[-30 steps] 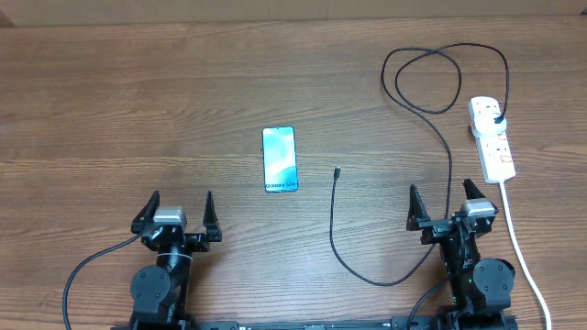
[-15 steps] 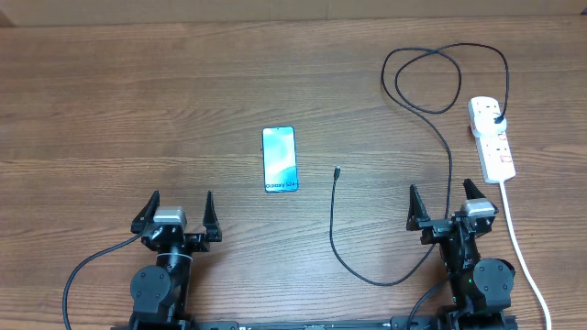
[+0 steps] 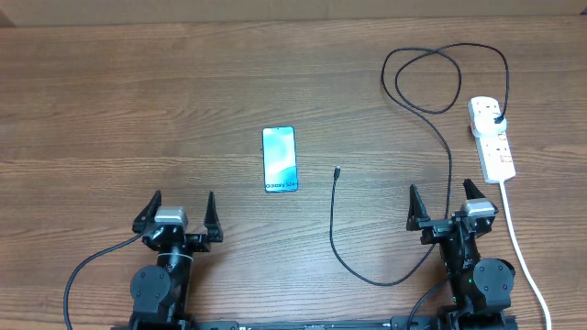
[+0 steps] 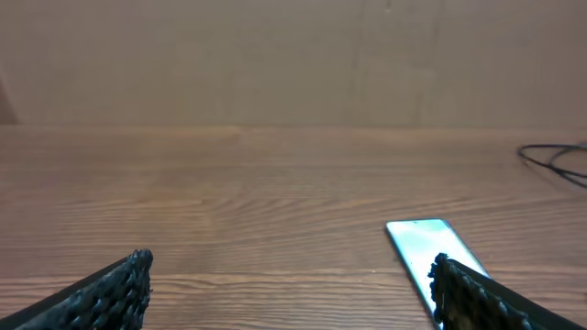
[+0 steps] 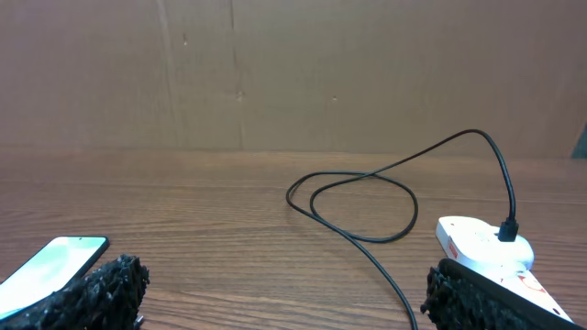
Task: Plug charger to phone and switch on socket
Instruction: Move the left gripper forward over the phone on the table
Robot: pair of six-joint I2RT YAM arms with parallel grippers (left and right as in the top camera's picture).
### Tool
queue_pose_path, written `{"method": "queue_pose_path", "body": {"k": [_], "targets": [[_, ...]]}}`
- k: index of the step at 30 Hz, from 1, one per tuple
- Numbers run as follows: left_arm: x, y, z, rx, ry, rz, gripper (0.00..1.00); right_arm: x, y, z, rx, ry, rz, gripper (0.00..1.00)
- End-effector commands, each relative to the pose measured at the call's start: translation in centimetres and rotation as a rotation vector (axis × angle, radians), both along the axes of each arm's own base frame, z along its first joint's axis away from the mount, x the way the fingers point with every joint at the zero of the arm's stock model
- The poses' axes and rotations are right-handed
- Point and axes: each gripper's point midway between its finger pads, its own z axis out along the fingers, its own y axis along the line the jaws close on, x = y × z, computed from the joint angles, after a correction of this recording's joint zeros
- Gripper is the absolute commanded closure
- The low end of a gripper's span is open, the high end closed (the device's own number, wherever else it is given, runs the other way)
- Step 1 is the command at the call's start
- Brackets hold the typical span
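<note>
Fingers [image 3: 210, 207] wide L+R; charger [image 3: 450, 165] plugged in socket [image 3: 495, 151].

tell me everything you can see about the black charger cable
The charger is a long, thin black cable, rubbery-looking, lying slack on the wooden table. Its black plug sits in the far end of the white socket. From there it makes loose overlapping loops, runs toward the robot past the open right claw, bends round, and ends in a small connector tip lying free, right of the phone, not touching it.
</note>
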Motion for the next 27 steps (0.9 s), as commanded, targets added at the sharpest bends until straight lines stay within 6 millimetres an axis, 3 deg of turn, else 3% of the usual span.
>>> {"method": "queue_pose_path", "body": {"k": [1, 4, 6, 9, 13, 20, 27], "targets": [[-0.3, -2.2, 0.5, -0.111, -0.011, -0.122, 0.00, 0.0, -0.3, -0.2, -0.002, -0.005, -0.012, 0.00], [-0.7, -4.1, 3.6, -0.273, -0.104, -0.239, 0.00, 0.0, -0.3, -0.2, -0.002, -0.005, -0.012, 0.00], [-1.6, -5.1, 6.8, -0.288, -0.226, -0.326, 0.00, 0.0, -0.3, -0.2, -0.002, -0.005, -0.012, 0.00], [-3.2, -5.7, 11.2, -0.268, -0.412, -0.394, 0.00, 0.0, -0.3, -0.2, -0.002, -0.005, -0.012, 0.00], [-5.2, -5.9, 15.3, -0.287, -0.539, -0.444, 0.00, 0.0, -0.3, -0.2, -0.002, -0.005, -0.012, 0.00], [-6.2, -6.8, 20.0, -0.197, -0.492, -0.482, 0.00, 0.0, -0.3, -0.2, -0.002, -0.005, -0.012, 0.00], [-1.3, -9.0, 20.5, -0.170, -0.067, -0.547, 0.00, 0.0, -0.3, -0.2, -0.002, -0.005, -0.012, 0.00]]}}
